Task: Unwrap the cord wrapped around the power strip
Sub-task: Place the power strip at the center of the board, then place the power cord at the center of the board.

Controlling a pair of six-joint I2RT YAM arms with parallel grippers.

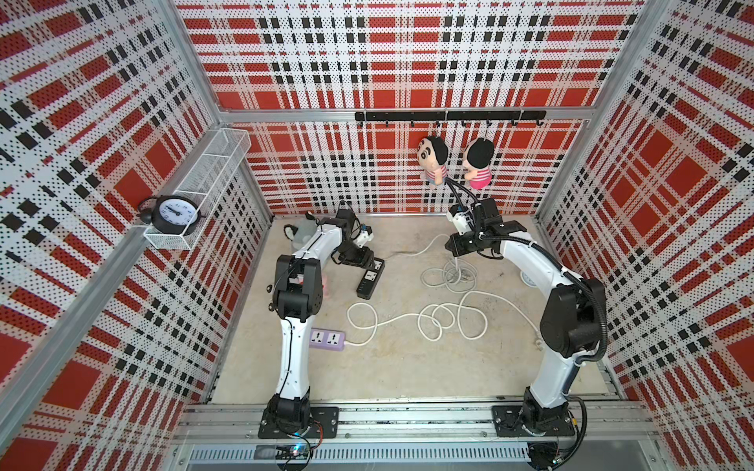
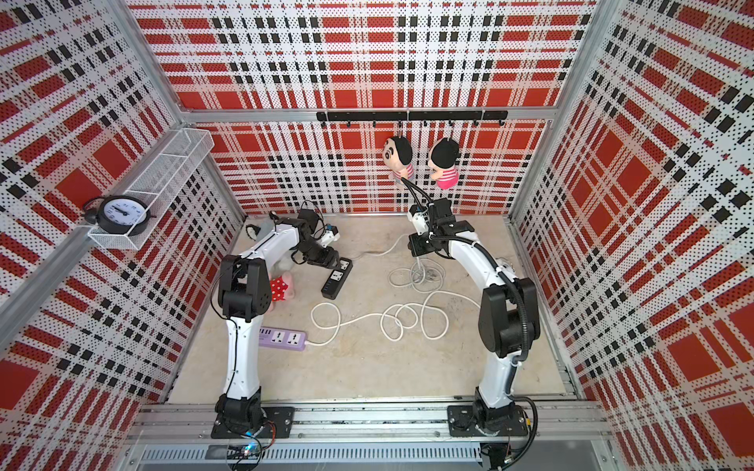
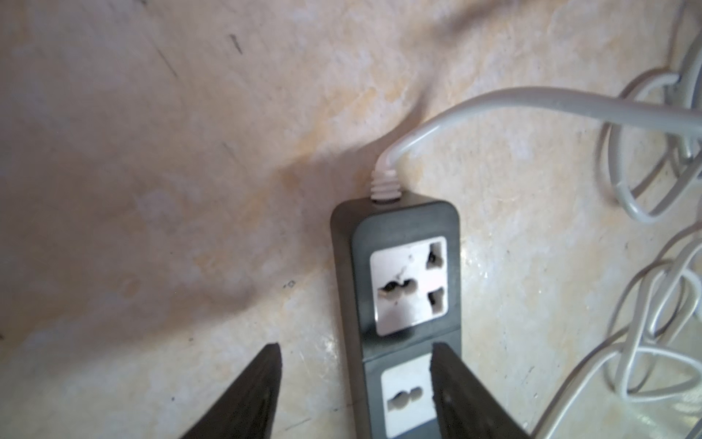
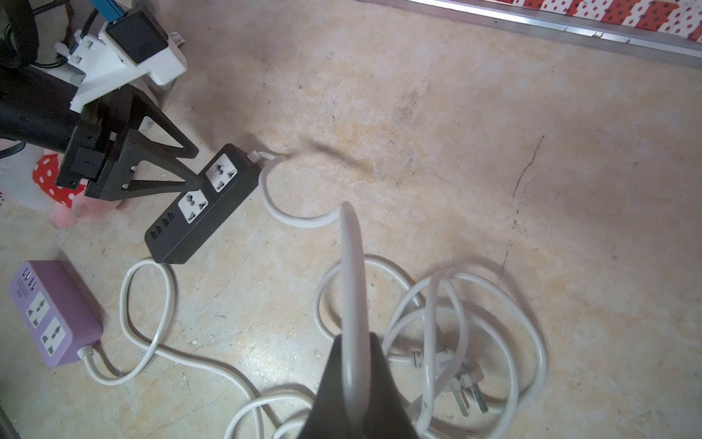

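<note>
L claw (image 3: 355,380) spread over black power strip (image 3: 402,228). R claw (image 4: 355,342) pinches strip's white cord (image 4: 351,258), raised off floor (image 4: 456,152); rest lies in loose loops around plug (image 4: 465,384).

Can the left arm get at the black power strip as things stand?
Probably yes: the left arm reaches right over the black power strip, jaws open at its socket face, nothing in between.
</note>
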